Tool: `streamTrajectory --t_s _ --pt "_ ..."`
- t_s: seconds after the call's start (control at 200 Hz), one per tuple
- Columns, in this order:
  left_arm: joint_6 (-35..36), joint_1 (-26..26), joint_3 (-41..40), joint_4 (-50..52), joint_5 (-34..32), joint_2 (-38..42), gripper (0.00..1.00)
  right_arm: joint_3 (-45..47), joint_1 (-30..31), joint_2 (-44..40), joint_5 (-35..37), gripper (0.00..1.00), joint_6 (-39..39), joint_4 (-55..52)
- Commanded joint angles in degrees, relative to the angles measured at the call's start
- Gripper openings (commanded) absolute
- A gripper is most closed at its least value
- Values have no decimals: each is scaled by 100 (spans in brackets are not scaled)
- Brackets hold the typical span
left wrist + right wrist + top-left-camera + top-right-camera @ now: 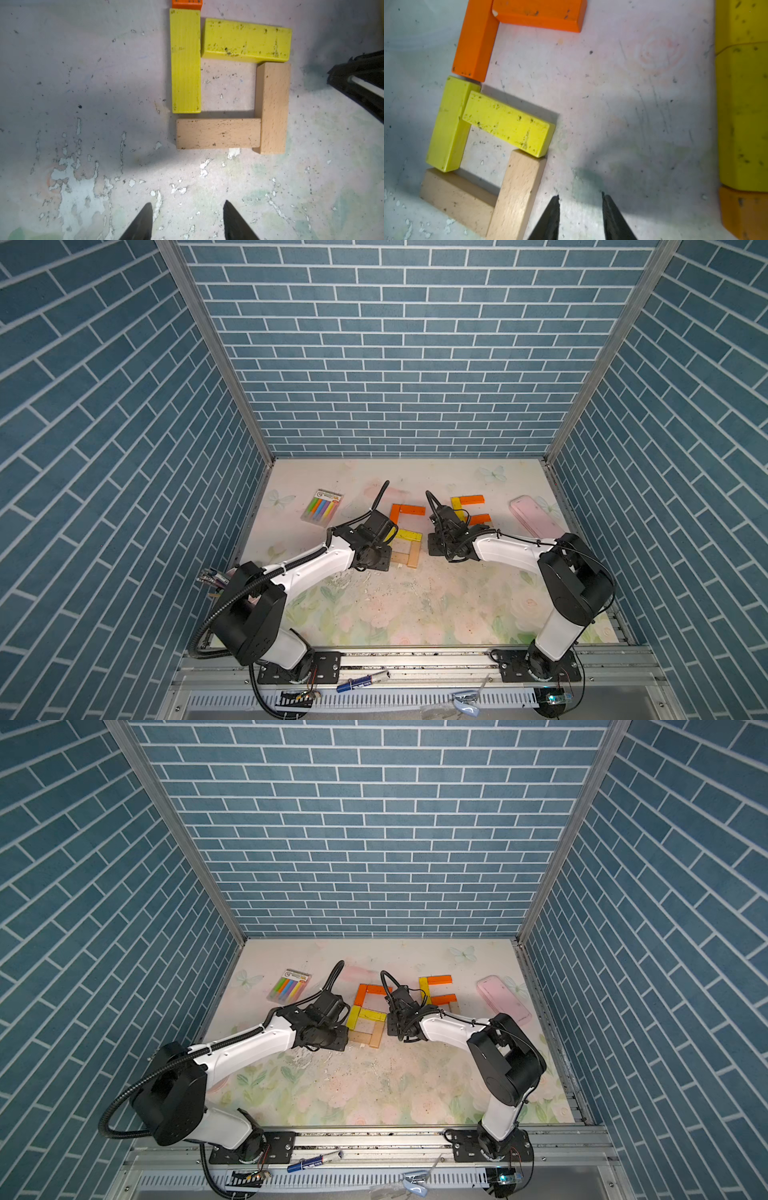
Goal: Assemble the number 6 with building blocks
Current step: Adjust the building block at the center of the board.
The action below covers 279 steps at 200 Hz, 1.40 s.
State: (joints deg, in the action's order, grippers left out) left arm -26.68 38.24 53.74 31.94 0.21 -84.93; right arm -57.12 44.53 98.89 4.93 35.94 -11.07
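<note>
Wooden building blocks, flat orange, yellow, tan planks: six lie mid floral bench, shape of 6 looks done, tiny gap at one loop corner. Left tool, right tool: jaws apart, empty, near 6. Little left to do.

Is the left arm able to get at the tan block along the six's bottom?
Probably yes. The left gripper hangs open and empty near the bottom tan block, only bare mat between; the upright tan block touching its end may crowd a grip.
</note>
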Motion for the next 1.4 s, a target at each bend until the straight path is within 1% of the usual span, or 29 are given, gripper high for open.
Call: streamTrajectory --t_s 0.0,0.075,0.16,0.26,0.405,0.545,0.805,0.94,1.215,1.39 --pt "5 -26 -109 123 -21 186 56 225 326 -395 133 37 1 -197" --pt "9 -25 -118 127 -21 224 57 351 555 -515 234 38 -64 -260" --pt "21 -44 -109 118 -21 279 58 537 747 -658 289 42 -113 -302" --pt "32 -94 -117 116 -21 363 59 667 934 -775 245 49 -292 -353" --pt "59 -228 -126 103 12 438 60 587 1129 -631 188 56 -534 -513" --pt "61 -383 -170 65 102 499 61 412 1205 -417 158 59 -662 -614" --pt "122 -528 -159 74 137 529 62 55 1286 21 123 59 -791 -825" --pt "133 -560 -162 44 164 486 62 -126 1288 182 347 58 -767 -1037" --pt "145 -569 -178 -4 208 466 62 -355 1292 412 437 57 -812 -1224" --pt "156 -632 -198 -4 208 496 62 -436 1288 494 440 56 -972 -1264"
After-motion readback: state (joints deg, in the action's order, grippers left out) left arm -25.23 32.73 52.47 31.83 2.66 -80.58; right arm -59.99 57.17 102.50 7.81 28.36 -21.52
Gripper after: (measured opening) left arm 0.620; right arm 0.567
